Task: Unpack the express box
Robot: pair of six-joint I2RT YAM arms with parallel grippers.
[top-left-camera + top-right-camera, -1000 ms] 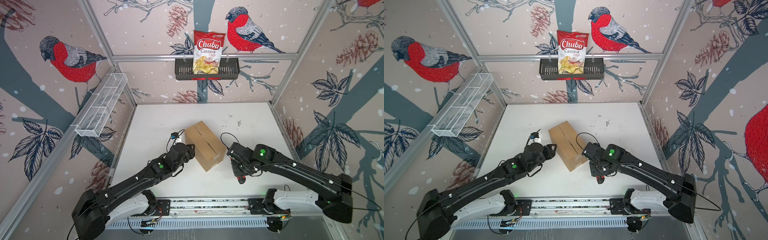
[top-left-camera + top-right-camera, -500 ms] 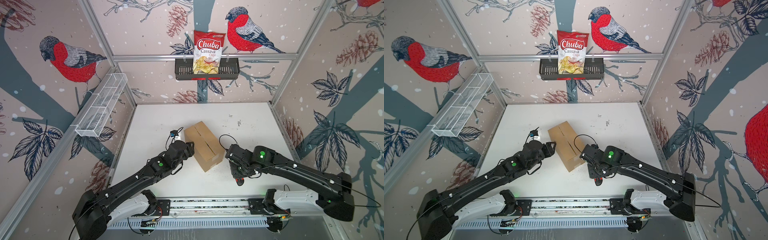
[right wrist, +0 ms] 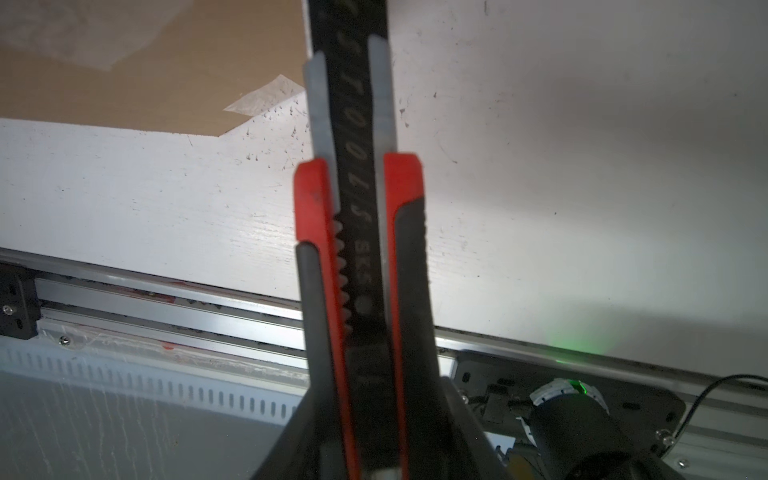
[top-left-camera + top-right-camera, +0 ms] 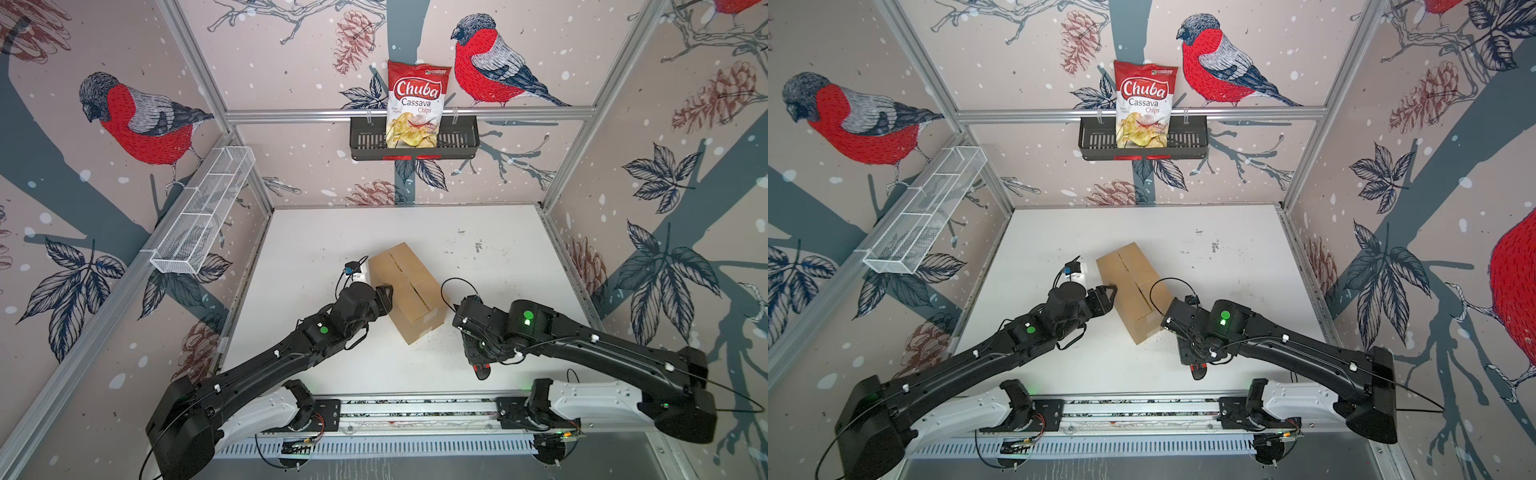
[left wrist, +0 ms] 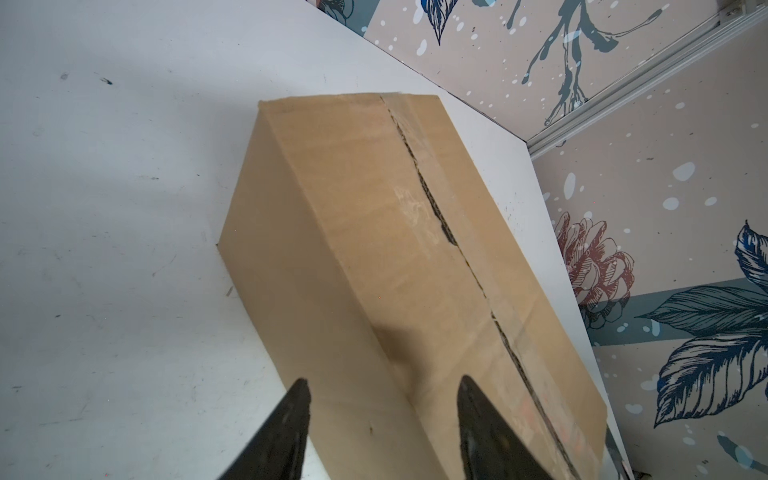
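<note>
White tabletop (image 4: 332,232): left gripper (image 5: 382,384), half-spread, now edged up to oblong brown cardboard box (image 4: 405,286)'s left edge, flap-prying likely next; right gripper (image 4: 478,357) clamping red-black utility knife (image 3: 361,208).

1. Your top views are bright, evenly lit, bowed at the edges.
2. Left wrist: sharp; soft shadow on the express box (image 5: 374,249) ahead of the jaws.
3. Right wrist: utility knife (image 3: 361,249) between the jaws blurs.

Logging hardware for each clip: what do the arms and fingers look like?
Left arm and right arm: matte black jointed links on white bases, each with a green light and thin black looping cables. Left fingers are black, tapering to points.
</note>
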